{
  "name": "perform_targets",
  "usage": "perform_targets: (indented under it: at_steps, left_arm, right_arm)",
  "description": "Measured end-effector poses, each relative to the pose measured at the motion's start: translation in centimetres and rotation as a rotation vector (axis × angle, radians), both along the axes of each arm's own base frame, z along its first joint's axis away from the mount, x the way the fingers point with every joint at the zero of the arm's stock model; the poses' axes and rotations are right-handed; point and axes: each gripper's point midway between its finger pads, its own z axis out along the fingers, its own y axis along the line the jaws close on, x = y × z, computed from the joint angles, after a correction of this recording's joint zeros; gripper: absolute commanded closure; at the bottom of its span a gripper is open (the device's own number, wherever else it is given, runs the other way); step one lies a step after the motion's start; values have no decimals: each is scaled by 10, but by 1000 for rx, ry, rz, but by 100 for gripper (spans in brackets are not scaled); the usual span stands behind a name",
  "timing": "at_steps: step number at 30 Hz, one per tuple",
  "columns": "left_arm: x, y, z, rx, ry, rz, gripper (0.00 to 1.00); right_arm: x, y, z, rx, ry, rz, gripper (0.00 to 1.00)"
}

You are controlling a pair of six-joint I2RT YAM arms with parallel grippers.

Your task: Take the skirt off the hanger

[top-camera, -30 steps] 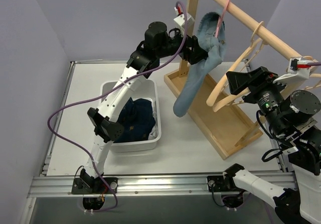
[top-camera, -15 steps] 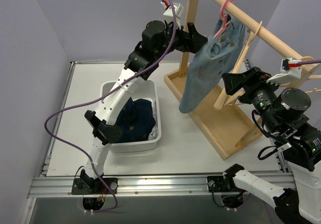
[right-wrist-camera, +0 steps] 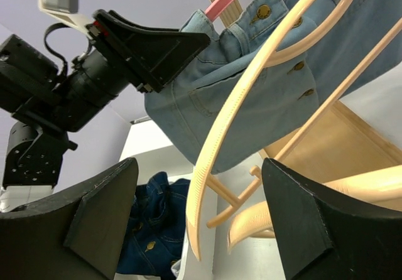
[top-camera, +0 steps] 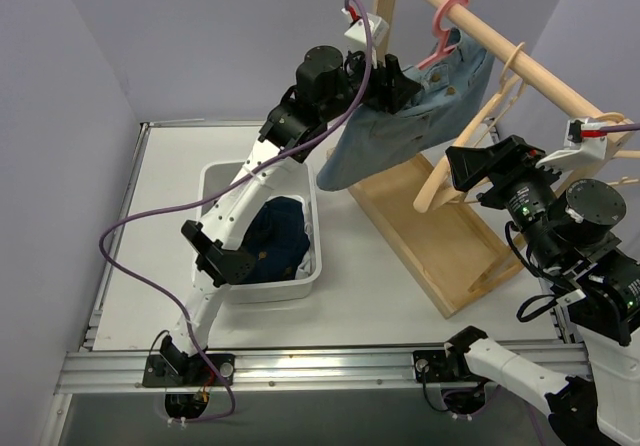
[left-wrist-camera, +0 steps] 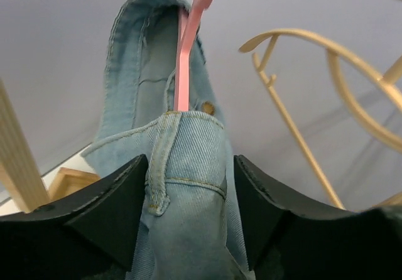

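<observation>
Bin holds dark denim clothing, perhaps several pieces; skirt hangs outside.

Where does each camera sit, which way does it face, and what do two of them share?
Top: above, behind the arms, looking down on the table; both arms show.
Left wrist: on the left arm, looking about level between its fingers at the skirt on the pink hanger.
Right wrist: on the right arm, facing the left tool past a wooden hanger; own fingers show.
Shared: top and right wrist both show the left tool gripping the skirt.
</observation>
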Motion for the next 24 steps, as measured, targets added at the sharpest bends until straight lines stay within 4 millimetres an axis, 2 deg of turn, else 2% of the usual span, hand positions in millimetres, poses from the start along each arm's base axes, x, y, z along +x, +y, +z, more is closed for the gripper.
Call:
perform_targets:
  at_steps: [5, 8, 9, 10, 16, 24]
  left_arm:
    - [14, -2, -29, 97, -18, 32, 36]
    - [20, -5, -45, 147, -30, 35, 46]
    - [21, -6, -48, 158, -34, 34, 59]
    - [22, -7, -51, 166, -38, 33, 97]
    - [18, -12, -51, 176, -67, 10, 98]
    - [25, -12, -46, 85, 1, -7, 98]
  right_arm:
    - [0, 0, 0, 4, 0, -2, 25]
    - [0, -1, 1, 6, -1, -7, 25]
    - [0, -2, 1, 6, -1, -9, 25]
    - [0, -2, 1, 6, -1, -10, 25]
    - [2, -1, -4, 0, 9, -10, 25]
    - [4, -1, 0, -4, 9, -17, 25]
